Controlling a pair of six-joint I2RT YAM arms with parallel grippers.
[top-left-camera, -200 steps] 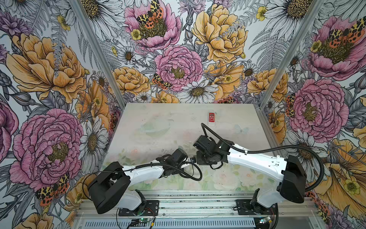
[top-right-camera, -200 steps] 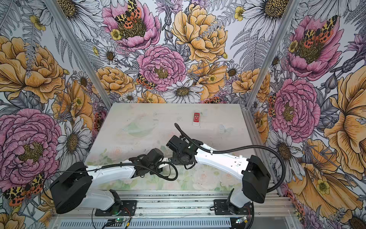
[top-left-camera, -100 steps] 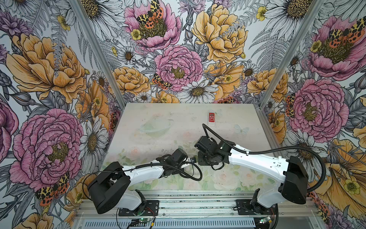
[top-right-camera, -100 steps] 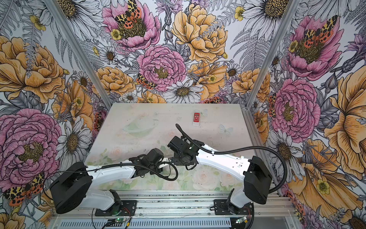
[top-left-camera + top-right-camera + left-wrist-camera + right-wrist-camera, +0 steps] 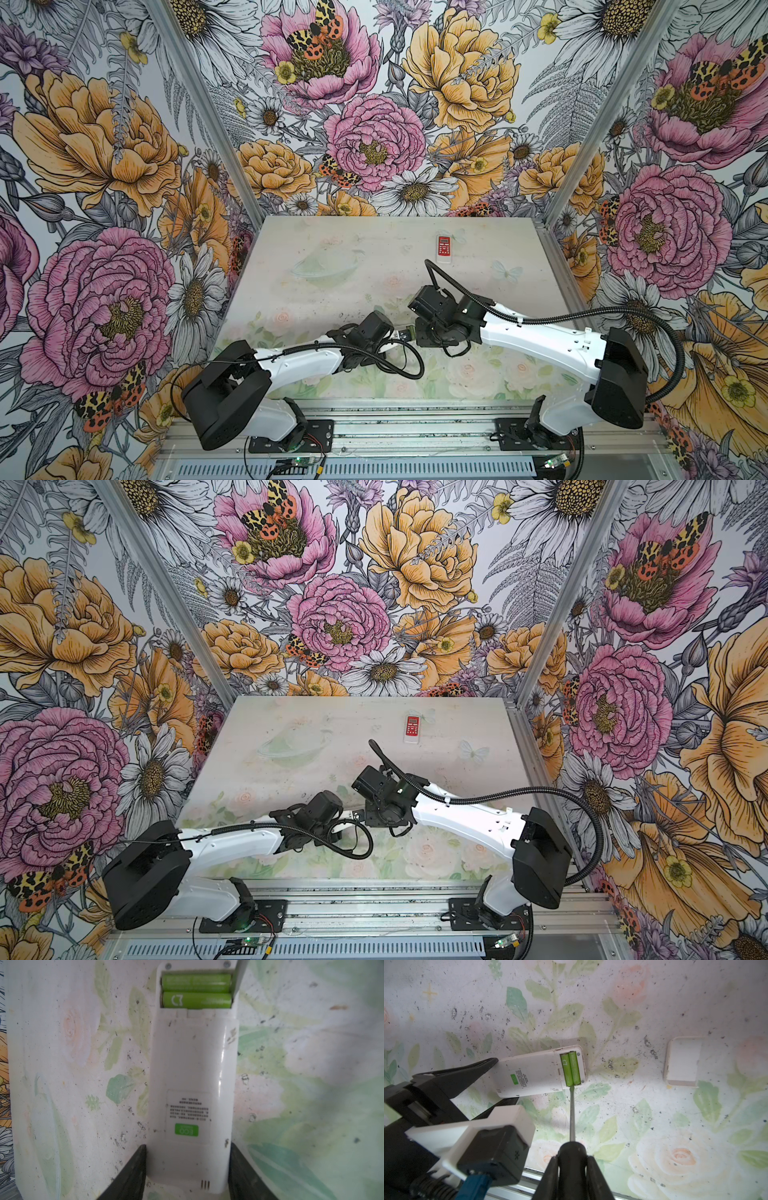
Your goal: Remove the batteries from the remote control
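The white remote control point(image 5: 191, 1059) lies with its back side up on the counter point(image 5: 654, 1115), near the front edge. Its battery compartment is open, and the two light green batteries point(image 5: 196, 991) sit inside it, side by side. The left claw point(image 5: 187, 1147) grips the remote control at its other end, one finger on each long side. The right claw point(image 5: 572, 1159) is closed on the black handle of a screwdriver point(image 5: 572, 1113), whose tip is at the batteries' end, at the compartment rim. The white cover point(image 5: 683, 1061) lies well apart.
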